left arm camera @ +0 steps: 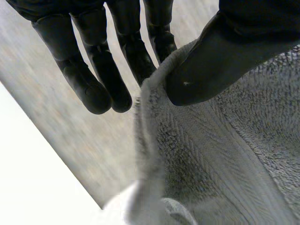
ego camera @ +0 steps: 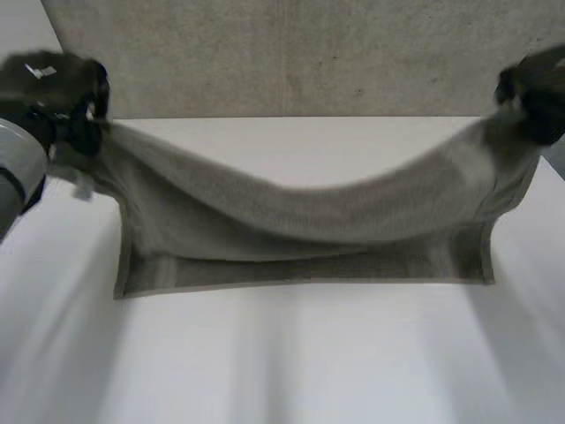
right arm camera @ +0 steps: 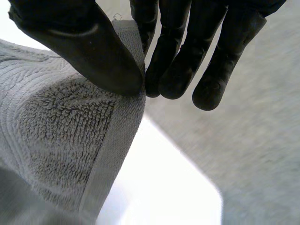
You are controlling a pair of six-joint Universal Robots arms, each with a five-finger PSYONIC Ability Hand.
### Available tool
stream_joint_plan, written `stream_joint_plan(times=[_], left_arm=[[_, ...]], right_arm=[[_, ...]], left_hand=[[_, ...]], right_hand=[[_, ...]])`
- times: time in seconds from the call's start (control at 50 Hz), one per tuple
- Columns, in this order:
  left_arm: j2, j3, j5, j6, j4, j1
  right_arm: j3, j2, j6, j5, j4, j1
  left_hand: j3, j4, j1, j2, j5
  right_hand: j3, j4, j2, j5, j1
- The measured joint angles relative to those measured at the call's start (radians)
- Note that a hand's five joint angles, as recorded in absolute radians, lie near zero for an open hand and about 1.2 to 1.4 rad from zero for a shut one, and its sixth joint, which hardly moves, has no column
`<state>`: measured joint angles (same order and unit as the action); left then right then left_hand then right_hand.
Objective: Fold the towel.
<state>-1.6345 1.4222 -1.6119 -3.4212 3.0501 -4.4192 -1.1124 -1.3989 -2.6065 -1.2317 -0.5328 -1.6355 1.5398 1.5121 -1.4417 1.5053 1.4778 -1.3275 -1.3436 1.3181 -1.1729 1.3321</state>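
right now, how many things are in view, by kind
towel: 1
hands: 2, the left hand and the right hand, each pinching an upper corner of the towel
table: 1
total: 4

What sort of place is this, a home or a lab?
Likely a robotics lab bench: a white table, a plain grey wall behind it, and the black left hand and right hand holding up a grey towel.

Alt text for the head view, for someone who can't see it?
A grey towel hangs stretched between the left hand and right hand, each pinching an upper corner. Its middle sags and its lower edge rests on the white table.
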Motion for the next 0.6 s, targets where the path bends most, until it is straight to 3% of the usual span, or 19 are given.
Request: stream_joint_plan(times=[0.18, 0.24, 0.32, 0.4, 0.48, 0.6], left_arm=[[-0.307, -0.242, -0.004, -0.057, -0.134, 0.0], [-0.386, -0.366, -0.007, -0.075, -0.137, 0.001], [-0.453, -0.592, -0.011, -0.055, -0.085, 0.009], [-0.45, -0.746, -0.02, 0.038, 0.044, 0.016], [-0.418, -0.799, -0.028, 0.132, 0.155, 0.018], [-0.374, -0.714, -0.026, 0.202, 0.197, 0.013]], right_arm=[[0.101, 0.242, 0.145, -0.115, -0.038, -0.099], [0.196, 0.308, 0.147, -0.14, 0.017, -0.124], [0.339, 0.358, 0.069, -0.159, 0.255, -0.16], [0.337, 0.301, -0.089, -0.165, 0.579, -0.166], [0.243, 0.204, -0.233, -0.156, 0.801, -0.149], [0.058, 0.114, -0.35, -0.096, 0.896, -0.106]], left_hand=[[0.001, 0.0, 0.0, 0.0, 0.0], [0.002, 0.0, 0.0, 0.0, 0.0], [0.002, 0.0, 0.0, 0.0, 0.0], [0.002, 0.0, -0.003, 0.0, 0.0], [0.002, 0.0, -0.003, 0.005, 0.003], [0.002, 0.0, -0.003, 0.005, 0.006]], right_hand=[[0.0, 0.0, 0.0, 0.0, 0.0], [0.0, 0.0, 0.0, 0.0, 0.0], [0.0, 0.0, 0.0, 0.0, 0.0], [0.0, 0.0, 0.0, 0.0, 0.0], [0.0, 0.0, 0.0, 0.0, 0.0], [0.0, 0.0, 0.0, 0.0, 0.0]])
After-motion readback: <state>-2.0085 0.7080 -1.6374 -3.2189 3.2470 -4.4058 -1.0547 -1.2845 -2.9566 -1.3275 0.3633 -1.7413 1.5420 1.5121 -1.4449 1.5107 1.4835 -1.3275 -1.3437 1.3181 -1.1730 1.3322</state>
